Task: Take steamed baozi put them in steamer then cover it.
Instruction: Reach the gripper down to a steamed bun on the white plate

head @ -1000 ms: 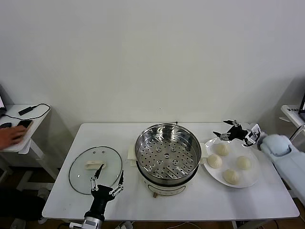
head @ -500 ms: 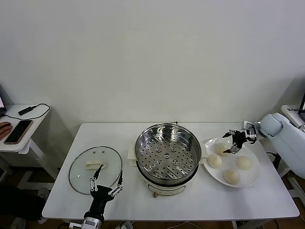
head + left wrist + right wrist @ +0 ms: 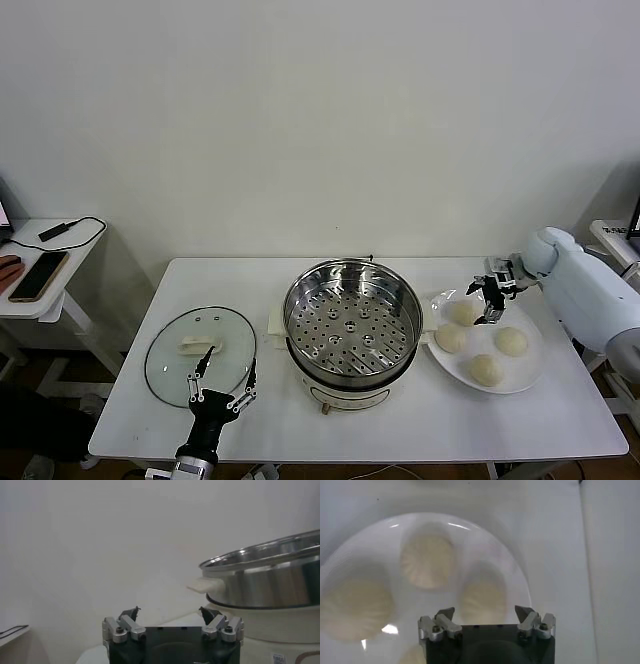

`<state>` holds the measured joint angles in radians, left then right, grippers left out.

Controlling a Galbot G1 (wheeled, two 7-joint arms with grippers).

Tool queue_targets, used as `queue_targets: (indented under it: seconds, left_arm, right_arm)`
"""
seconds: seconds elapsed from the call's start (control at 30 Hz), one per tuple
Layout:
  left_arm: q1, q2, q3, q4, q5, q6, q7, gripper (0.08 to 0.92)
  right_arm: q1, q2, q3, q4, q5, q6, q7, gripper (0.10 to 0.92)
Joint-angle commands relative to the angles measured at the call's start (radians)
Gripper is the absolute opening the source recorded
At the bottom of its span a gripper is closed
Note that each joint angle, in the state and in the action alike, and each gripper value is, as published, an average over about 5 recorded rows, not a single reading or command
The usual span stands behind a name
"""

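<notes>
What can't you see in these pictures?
- Fourth bun: right wrist view, mostly hidden by the right gripper and cut by the edge.
- Steamer: left wrist view, cut by the edge; its inside is hidden by its wall.
- Lid: head view, near rim hidden by the left gripper.

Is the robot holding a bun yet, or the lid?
No, nothing is held. The right gripper hangs open above the baozi on the plate. The left gripper waits open near the glass lid.

My right gripper [image 3: 489, 301] has swung in from behind the white plate [image 3: 535, 365] to hover over the baozi [image 3: 463, 312], wrist turned downward.
</notes>
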<state>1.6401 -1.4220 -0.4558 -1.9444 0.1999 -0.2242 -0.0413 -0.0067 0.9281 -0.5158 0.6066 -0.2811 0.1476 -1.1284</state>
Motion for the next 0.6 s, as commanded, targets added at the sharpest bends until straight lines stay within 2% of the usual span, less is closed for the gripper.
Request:
queue_targets:
  seconds: [0.03, 0.43, 0.6]
  left_arm:
    - [0.000, 0.000, 0.000, 0.001, 0.000, -0.001, -0.001, 0.823]
    - [-0.002, 0.001, -0.002, 0.004, -0.001, -0.004, -0.007, 0.823]
    - [-0.004, 0.000, -0.001, 0.003, 0.000, -0.002, -0.008, 0.823]
  right_arm:
    - [0.019, 0.046, -0.009, -0.060, -0.054, 0.021, -0.005, 0.820]
    - [0.009, 0.053, -0.001, -0.067, -0.062, 0.026, 0.014, 0.671]
    - [0.020, 0.022, -0.025, -0.017, -0.023, 0.023, 0.011, 0.650]
